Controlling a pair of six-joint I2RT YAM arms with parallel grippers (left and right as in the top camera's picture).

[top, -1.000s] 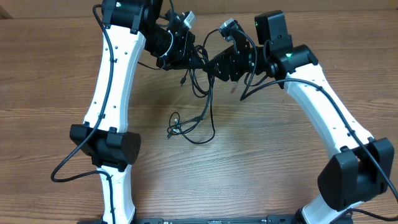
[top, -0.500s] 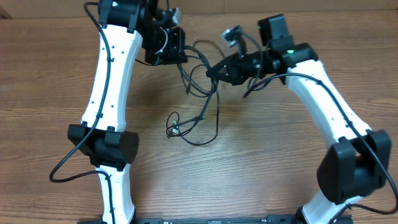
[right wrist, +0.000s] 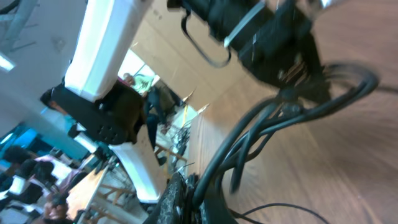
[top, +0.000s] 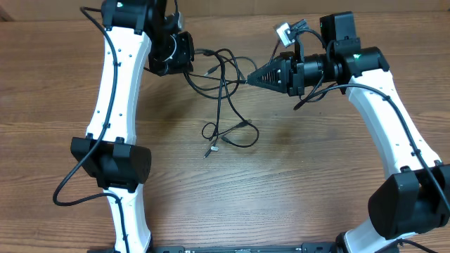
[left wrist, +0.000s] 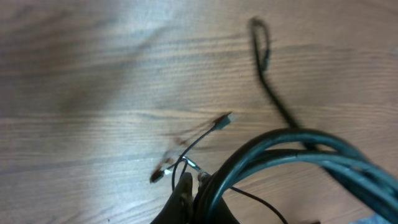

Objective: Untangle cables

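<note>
- Cables (top: 223, 84) are strung as a bunch between the two arms at the far side of the bench (top: 316, 183), with slack loops and a plug end (top: 208, 150) trailing on the wood.
- Left fingers (top: 188, 56) are clamped on one end of the bunch, and right fingers (top: 249, 80) are pinched together on strands at the other.
- Long axis: the held span runs left to right; the loops trail toward the robot's base.
- Risk: each grip seems to hold several strands, so pulling apart could tighten the tangle.
- Risk: a thin strand could slip free, or a plug could snag in a loop.
</note>
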